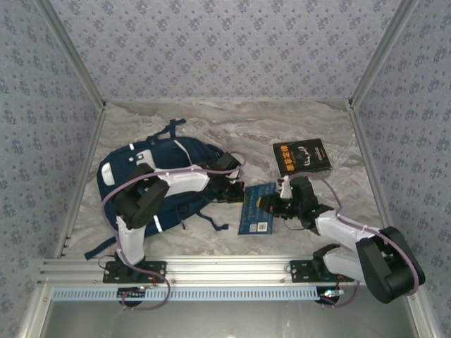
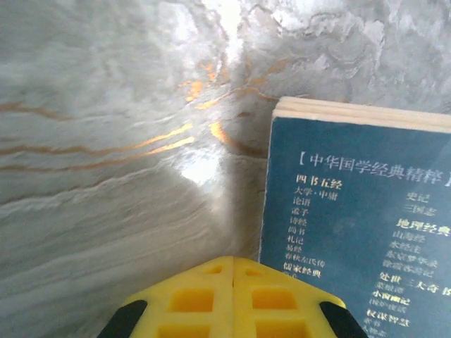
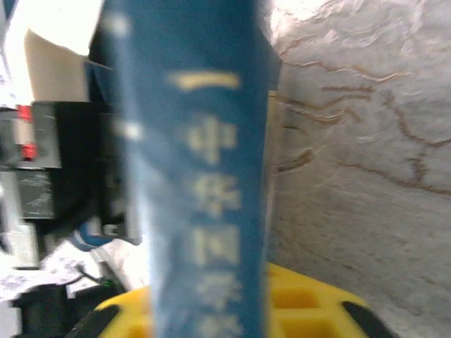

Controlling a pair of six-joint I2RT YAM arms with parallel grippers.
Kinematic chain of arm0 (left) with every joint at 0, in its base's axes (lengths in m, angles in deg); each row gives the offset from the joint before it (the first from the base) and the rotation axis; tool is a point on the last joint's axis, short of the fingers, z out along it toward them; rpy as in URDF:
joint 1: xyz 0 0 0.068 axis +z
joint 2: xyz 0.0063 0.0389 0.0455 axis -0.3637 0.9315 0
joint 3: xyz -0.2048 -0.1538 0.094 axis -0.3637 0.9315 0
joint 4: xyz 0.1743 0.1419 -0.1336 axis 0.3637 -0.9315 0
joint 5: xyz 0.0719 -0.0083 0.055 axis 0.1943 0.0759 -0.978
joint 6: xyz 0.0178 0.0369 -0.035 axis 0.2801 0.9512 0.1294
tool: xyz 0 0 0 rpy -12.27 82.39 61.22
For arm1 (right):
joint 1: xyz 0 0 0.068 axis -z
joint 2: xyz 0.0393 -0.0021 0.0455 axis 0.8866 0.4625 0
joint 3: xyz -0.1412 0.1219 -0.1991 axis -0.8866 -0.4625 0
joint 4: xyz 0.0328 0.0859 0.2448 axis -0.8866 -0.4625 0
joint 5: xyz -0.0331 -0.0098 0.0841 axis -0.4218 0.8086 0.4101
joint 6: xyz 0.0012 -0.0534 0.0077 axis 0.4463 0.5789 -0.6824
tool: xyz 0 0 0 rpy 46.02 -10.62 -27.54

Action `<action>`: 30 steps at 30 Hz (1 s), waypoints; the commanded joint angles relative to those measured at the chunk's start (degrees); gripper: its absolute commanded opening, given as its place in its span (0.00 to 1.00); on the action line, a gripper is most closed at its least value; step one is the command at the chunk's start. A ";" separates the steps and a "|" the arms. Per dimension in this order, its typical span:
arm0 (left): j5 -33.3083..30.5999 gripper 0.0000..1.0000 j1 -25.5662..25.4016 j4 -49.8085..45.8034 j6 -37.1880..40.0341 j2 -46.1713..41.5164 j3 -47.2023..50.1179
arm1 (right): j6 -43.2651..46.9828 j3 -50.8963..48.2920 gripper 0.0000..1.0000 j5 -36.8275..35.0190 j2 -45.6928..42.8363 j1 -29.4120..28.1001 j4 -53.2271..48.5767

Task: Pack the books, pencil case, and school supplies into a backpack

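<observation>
2 claws flank your blue book (image 1: 255, 209) on the bench (image 1: 282, 120): right claw (image 1: 270, 205) pinches its edge, left claw (image 2: 233, 267) sits fully closed just beside it.

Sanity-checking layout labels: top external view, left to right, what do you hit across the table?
backpack → left gripper → dark blue book → black book. Right gripper left out: it overlaps the dark blue book's right edge.

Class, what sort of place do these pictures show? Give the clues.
Likely a robot test booth: wallpapered panels box in a marble-look table, two arms stand on an aluminium rail, beside a backpack, a black book, a dark blue book.
</observation>
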 commanded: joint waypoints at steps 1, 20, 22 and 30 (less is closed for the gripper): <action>-5.63 0.06 -0.10 -4.71 3.30 -9.13 -1.73 | 2.57 -1.29 0.00 -6.04 -5.94 0.06 -4.95; -11.00 0.51 24.07 -15.59 0.09 -28.45 0.19 | 4.24 0.45 0.00 -11.16 -12.17 0.15 -14.14; -9.67 0.51 26.45 -14.81 -0.02 -27.09 0.49 | 4.35 0.45 0.00 -10.90 -11.97 0.15 -14.43; -7.04 0.48 29.18 -12.43 1.99 -19.67 -2.66 | 4.54 -0.42 0.00 -9.31 -11.55 0.15 -13.39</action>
